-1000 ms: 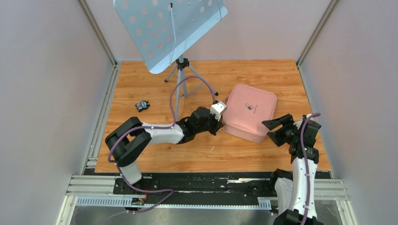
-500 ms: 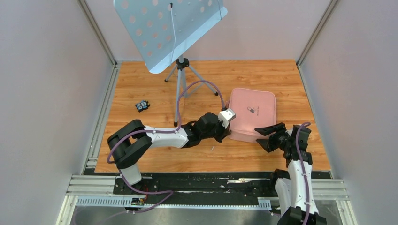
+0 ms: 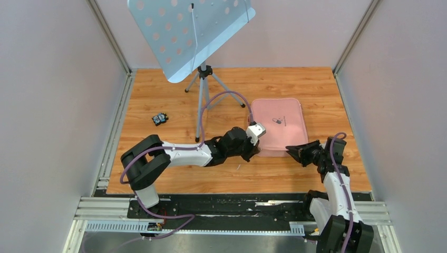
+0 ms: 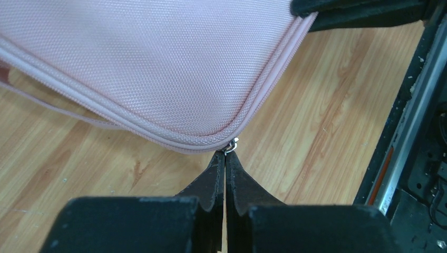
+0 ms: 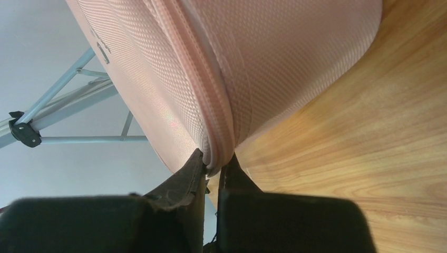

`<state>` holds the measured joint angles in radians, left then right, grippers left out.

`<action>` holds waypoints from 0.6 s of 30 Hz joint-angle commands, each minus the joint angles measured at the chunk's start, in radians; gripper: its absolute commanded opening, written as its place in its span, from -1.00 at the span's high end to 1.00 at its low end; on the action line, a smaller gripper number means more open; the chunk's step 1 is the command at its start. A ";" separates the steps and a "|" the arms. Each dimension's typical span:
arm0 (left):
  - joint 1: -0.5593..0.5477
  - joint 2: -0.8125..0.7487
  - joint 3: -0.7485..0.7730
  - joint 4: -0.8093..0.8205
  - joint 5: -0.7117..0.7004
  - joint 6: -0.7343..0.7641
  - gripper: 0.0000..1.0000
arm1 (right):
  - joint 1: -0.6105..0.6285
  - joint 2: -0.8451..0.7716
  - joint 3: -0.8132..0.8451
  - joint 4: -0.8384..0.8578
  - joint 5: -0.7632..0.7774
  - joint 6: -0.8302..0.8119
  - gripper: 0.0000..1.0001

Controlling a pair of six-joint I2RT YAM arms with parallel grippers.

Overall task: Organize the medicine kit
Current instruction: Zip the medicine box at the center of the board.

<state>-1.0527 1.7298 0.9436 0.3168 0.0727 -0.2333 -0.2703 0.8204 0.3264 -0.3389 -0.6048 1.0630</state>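
Left hand (image 4: 225, 156) pinches silver zip pull (image 4: 231, 145) on pink soft fabric zip case (image 3: 278, 132); right hand (image 5: 213, 164) pinches corner seam. Tiny pull could slip out mid-tug.

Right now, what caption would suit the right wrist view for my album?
Right claw pinching the zipped rim of the pink medicine kit, with stand legs behind.
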 commanded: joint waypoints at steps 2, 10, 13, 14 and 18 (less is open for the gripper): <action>-0.012 -0.040 0.033 -0.002 -0.025 0.023 1.00 | 0.003 0.005 0.014 0.068 0.100 -0.037 1.00; -0.010 -0.090 0.002 -0.043 -0.128 0.082 1.00 | 0.001 -0.003 0.063 0.004 0.194 -0.096 1.00; -0.008 -0.109 -0.013 -0.047 -0.167 0.095 1.00 | -0.001 -0.002 0.092 -0.022 0.230 -0.134 1.00; -0.004 -0.112 -0.018 -0.049 -0.170 0.098 1.00 | -0.003 0.000 0.101 -0.031 0.241 -0.147 1.00; 0.013 -0.121 -0.031 -0.050 -0.189 0.096 1.00 | -0.009 0.010 0.130 -0.055 0.257 -0.193 1.00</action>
<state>-1.0748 1.6905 0.9371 0.2886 -0.0048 -0.1730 -0.2558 0.8291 0.3923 -0.4042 -0.5461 1.0119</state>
